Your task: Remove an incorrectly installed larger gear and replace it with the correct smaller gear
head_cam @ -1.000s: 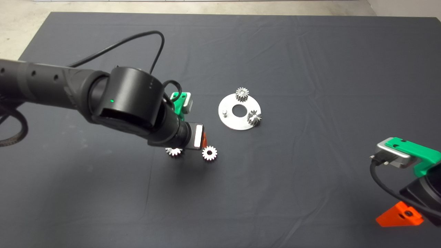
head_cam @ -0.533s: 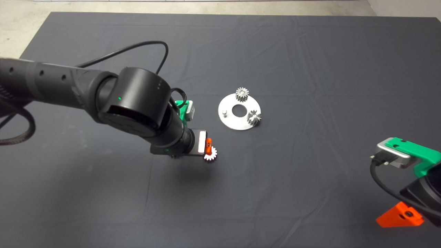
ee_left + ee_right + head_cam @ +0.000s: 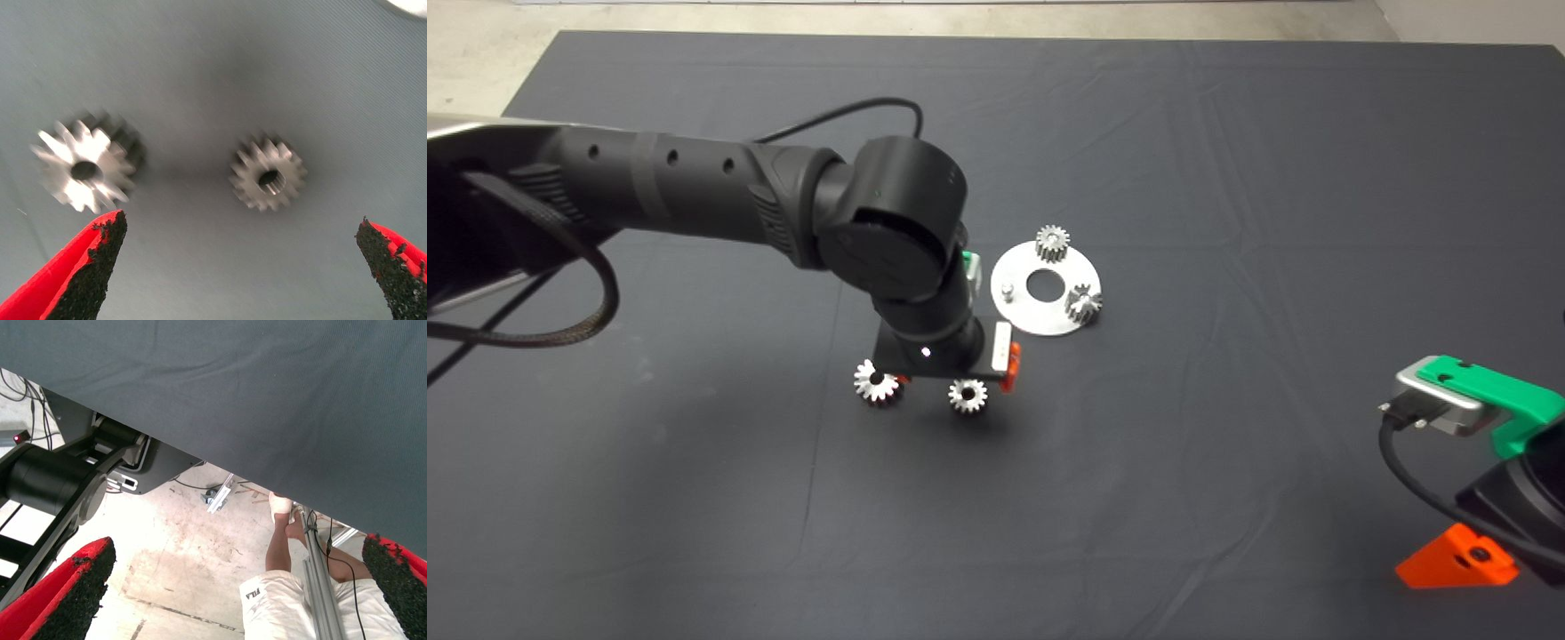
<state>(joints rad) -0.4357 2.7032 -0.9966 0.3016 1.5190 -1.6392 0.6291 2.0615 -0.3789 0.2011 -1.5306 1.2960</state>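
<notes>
Gears are lying loose on the dark mat (image 3: 1227, 178): the smaller gear (image 3: 967, 396) is sitting flat beside the larger gear (image 3: 876, 383), the two apart, with the larger one on the side nearer the left arm's base. In the left wrist view, the smaller gear (image 3: 268, 175) is lying between the spread red fingers (image 3: 87, 267), while the larger gear (image 3: 83, 170) is lying just off one fingertip. The left gripper (image 3: 951, 373) is hanging over both gears, jaws wide apart and holding nothing. Just beyond, a round steel plate (image 3: 1021, 316) is carrying two more small gears (image 3: 1052, 243) and a bare peg (image 3: 1007, 290). The right gripper (image 3: 233, 587) is waiting at the mat's lower right edge, fingers spread and holding nothing, facing the floor and a person's legs (image 3: 283, 540).
</notes>
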